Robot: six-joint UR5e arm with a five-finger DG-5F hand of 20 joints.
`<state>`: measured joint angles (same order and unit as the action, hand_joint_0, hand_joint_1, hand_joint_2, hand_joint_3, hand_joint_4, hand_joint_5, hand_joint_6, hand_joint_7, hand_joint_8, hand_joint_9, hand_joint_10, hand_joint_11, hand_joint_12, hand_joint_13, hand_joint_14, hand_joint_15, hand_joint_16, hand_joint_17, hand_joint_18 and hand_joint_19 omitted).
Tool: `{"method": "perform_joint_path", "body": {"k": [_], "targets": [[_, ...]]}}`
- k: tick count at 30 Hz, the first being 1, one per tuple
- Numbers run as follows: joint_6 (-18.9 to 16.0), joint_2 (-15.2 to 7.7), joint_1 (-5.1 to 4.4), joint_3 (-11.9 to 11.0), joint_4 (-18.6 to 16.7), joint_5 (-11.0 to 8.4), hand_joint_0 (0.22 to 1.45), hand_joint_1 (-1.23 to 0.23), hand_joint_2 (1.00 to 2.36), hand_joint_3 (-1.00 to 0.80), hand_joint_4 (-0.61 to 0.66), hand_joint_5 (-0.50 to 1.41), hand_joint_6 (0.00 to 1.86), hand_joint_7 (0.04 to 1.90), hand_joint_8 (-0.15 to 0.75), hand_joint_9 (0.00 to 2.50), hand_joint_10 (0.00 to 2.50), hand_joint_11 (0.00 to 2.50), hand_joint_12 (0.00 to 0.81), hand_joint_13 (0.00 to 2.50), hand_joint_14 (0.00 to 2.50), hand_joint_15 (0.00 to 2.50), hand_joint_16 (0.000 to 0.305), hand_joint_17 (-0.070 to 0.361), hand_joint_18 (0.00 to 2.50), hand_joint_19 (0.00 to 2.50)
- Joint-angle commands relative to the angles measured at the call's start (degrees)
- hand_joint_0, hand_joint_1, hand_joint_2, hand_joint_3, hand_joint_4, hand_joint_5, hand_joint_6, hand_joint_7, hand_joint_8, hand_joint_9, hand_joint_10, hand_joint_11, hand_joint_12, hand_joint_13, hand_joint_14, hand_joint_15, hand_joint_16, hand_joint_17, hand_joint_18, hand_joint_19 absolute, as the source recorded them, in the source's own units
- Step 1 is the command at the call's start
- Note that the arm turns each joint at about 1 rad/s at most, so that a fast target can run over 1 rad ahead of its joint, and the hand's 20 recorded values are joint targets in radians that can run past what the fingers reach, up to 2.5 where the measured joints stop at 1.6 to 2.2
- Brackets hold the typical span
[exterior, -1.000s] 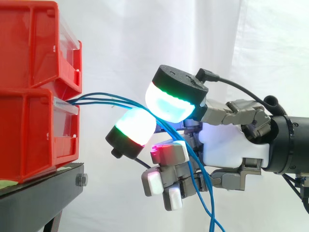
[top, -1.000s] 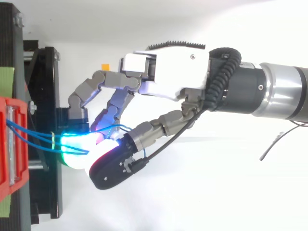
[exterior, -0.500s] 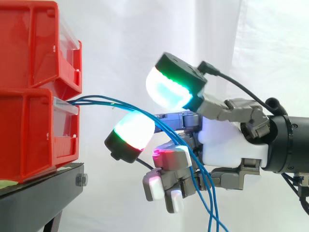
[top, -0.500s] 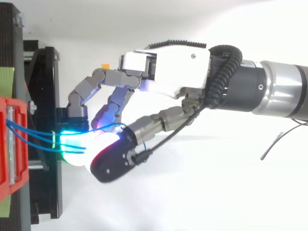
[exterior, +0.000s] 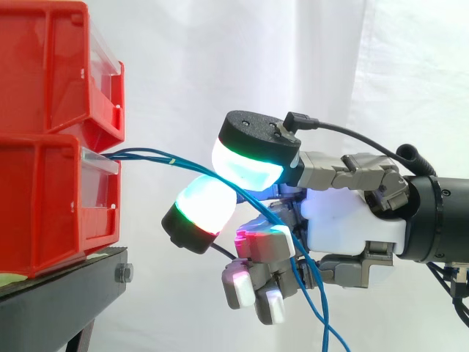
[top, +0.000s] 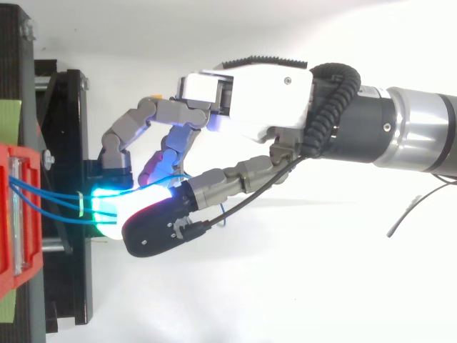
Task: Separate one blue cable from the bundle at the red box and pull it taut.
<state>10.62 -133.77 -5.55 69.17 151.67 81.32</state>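
Observation:
Several thin blue cables (exterior: 150, 155) leave the lower red bin (exterior: 51, 198) and run right, bound by a small light tie. They pass between two glowing fingertips (exterior: 248, 163) of my hand (exterior: 344, 220), then hang down past the palm (exterior: 321, 323). The upper pad presses down on the lower pad (exterior: 205, 207) with the cables between them; the other fingers are curled underneath. From above, the hand (top: 250, 100) reaches left to just short of the bin (top: 11, 214), and the cables (top: 50, 204) bridge the short gap. I cannot tell how many strands are pinched.
A second red bin (exterior: 51, 66) is stacked on the lower one. Both sit on a black stand (exterior: 58, 293) with a bolt at its edge. A white curtain hangs behind. A loose thin dark wire (top: 407, 211) lies at the right in the top view.
The upper pad lifted off half a second ago and has now come back down on the cables, reaching further towards the bin. The cable strands are drawn closer together.

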Motion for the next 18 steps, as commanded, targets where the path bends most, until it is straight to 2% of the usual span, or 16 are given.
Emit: {"method": "perform_joint_path", "body": {"k": [1,4,8,11,16,18], "targets": [[0.10,0.00,0.01,0.00,0.12,-0.02,0.64,-0.83,1.02,-0.21,0.00,-0.16,0.93,0.91,0.276,1.15,0.03,1.19,0.365,0.97,0.03,0.71,0.052,0.118,0.93,0.83],[0.10,0.00,0.01,0.00,0.12,-0.02,0.68,-0.86,1.02,-0.29,-0.03,-0.16,0.94,0.87,0.275,1.14,0.02,1.18,0.350,0.95,0.03,0.69,0.052,0.117,0.92,0.80],[0.45,0.00,0.01,0.00,0.12,-0.02,0.75,-0.89,1.00,-0.49,-0.06,-0.17,0.95,0.83,0.262,1.13,0.02,1.18,0.345,0.95,0.03,0.69,0.052,0.116,0.92,0.77],[0.54,0.00,0.01,0.00,0.12,0.07,0.75,-0.92,1.00,-0.50,-0.05,-0.17,0.95,0.85,0.259,1.13,0.02,1.19,0.341,0.94,0.03,0.69,0.051,0.116,0.92,0.75],[0.72,0.00,0.01,0.00,0.12,0.07,0.71,-0.95,1.00,-0.50,0.00,-0.17,0.95,0.83,0.256,1.13,0.02,1.19,0.340,0.94,0.03,0.70,0.051,0.115,0.92,0.76],[0.72,-0.09,0.01,0.00,0.12,0.07,0.63,-0.95,1.00,-0.50,0.04,-0.16,0.94,0.84,0.261,1.14,0.02,1.19,0.340,0.95,0.03,0.71,0.051,0.114,0.92,0.79]]}}
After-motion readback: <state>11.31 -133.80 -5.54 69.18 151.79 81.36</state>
